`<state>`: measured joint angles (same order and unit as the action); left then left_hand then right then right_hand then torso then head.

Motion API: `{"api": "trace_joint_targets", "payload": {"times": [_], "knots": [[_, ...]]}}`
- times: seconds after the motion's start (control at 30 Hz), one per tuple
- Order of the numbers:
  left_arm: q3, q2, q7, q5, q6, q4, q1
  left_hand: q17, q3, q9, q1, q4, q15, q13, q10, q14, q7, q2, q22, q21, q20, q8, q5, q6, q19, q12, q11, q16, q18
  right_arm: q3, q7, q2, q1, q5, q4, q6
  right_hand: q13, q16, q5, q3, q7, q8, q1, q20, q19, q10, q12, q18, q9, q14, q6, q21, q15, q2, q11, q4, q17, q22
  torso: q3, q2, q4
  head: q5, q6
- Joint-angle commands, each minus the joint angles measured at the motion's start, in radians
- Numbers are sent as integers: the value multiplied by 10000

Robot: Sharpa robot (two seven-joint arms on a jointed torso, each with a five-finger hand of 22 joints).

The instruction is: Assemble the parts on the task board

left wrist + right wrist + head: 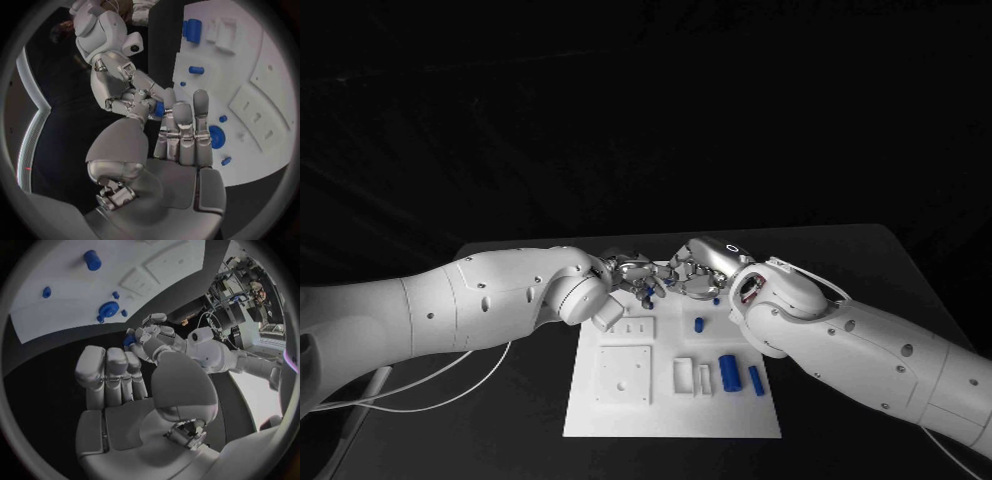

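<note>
Both hands met above the far edge of the board (672, 410), fingertips together. Between them sat a small blue part (160, 108), which also appeared in the right wrist view (129, 340) and as a speck of blue in the head view (662, 290). The left hand (629, 278) had its fingers curled round that part; in the right wrist view it (150, 340) plainly closed on the blue piece. The right hand (689, 272) reached in with its fingertips touching the same part; in the left wrist view it (128, 97) pinched the blue piece from the other side. Whether one hand alone bore the weight could not be told.

On the board lay the other parts. A blue gear (215, 136) sat near the far edge, seen also from the right wrist (107, 310), with small blue pegs just beside it (223, 118) (226, 161). A short blue peg (700, 324) stood near the middle of the board. Two longer blue cylinders (730, 372) (756, 380) lay side by side toward the board's right edge, next to a white rectangular holder (684, 376). A square white plate (626, 375) with small holes lay on the board's left half.

The board rested on the black table (877, 260). A white cable (430, 385) ran beneath the left arm.
</note>
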<state>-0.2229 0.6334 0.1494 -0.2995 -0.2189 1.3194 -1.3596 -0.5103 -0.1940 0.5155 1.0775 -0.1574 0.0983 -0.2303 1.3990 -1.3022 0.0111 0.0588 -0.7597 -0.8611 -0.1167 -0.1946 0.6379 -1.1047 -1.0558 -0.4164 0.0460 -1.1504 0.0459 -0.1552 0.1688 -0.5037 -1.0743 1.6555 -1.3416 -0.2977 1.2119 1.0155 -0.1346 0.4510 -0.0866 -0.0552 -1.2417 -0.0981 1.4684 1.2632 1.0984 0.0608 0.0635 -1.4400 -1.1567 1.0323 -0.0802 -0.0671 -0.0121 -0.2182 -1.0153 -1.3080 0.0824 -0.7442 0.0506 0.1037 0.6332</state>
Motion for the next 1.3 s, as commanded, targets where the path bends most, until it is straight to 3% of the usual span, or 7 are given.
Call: {"api": "trace_joint_targets", "payload": {"times": [0.03,0.2,0.37,0.53,1.3], "knots": [[18,55,-242,123,-27,13,-21,15,-138,5068,-33,-198,57,-17,-49,14,-118,76,-33,-64,-59,93,-40,-146,-22,-42,42,-37,-82,11,283,-101,43,179,129,232,-10,-65,-22,-61,23,-70,-92,-30,234,53,-34,83,12,-61,-69,-8,-31,33,-39,0,15,-1341,-4,1,6,-14,-9],[18,62,-254,159,15,14,-20,69,63,5084,-116,-145,58,-41,-77,21,-160,-25,-108,-26,-58,347,-317,-270,-32,-75,53,-72,-98,10,280,-106,54,180,124,222,-3,-62,-29,-62,32,-75,-96,-32,237,62,-24,82,15,-65,-110,-9,-35,39,-44,8,10,-1341,-8,-4,-2,-24,-15],[18,57,-236,174,66,2,-20,150,591,4611,-156,142,52,30,-42,16,-225,-464,-113,83,-52,904,-492,-675,-72,52,57,-17,-126,10,274,-103,59,178,118,208,1,-66,-45,-63,38,-73,-98,-34,239,68,-18,81,15,-64,-136,-6,-37,36,-48,4,13,-1343,-8,-8,-8,-27,-22],[17,54,-180,174,129,-8,-20,186,930,4490,95,436,52,62,-9,22,-214,-565,-137,184,-57,1226,-617,-851,-117,139,51,-10,-143,10,268,-97,62,169,92,160,4,-64,-71,-68,43,-73,-95,-38,245,74,-14,76,15,-65,-158,20,-41,48,-51,7,10,-1350,-8,-8,-8,-27,-22],[17,97,-96,131,147,-38,-14,239,1132,4274,252,783,41,46,-38,29,-189,-607,-249,311,-47,1242,-589,-816,-156,168,36,1,-144,7,240,-149,85,73,29,111,19,-71,-81,-116,74,-73,-89,-52,248,88,0,68,16,-65,-275,15,-54,108,-69,13,5,-1350,0,-7,-9,-18,15]]}}
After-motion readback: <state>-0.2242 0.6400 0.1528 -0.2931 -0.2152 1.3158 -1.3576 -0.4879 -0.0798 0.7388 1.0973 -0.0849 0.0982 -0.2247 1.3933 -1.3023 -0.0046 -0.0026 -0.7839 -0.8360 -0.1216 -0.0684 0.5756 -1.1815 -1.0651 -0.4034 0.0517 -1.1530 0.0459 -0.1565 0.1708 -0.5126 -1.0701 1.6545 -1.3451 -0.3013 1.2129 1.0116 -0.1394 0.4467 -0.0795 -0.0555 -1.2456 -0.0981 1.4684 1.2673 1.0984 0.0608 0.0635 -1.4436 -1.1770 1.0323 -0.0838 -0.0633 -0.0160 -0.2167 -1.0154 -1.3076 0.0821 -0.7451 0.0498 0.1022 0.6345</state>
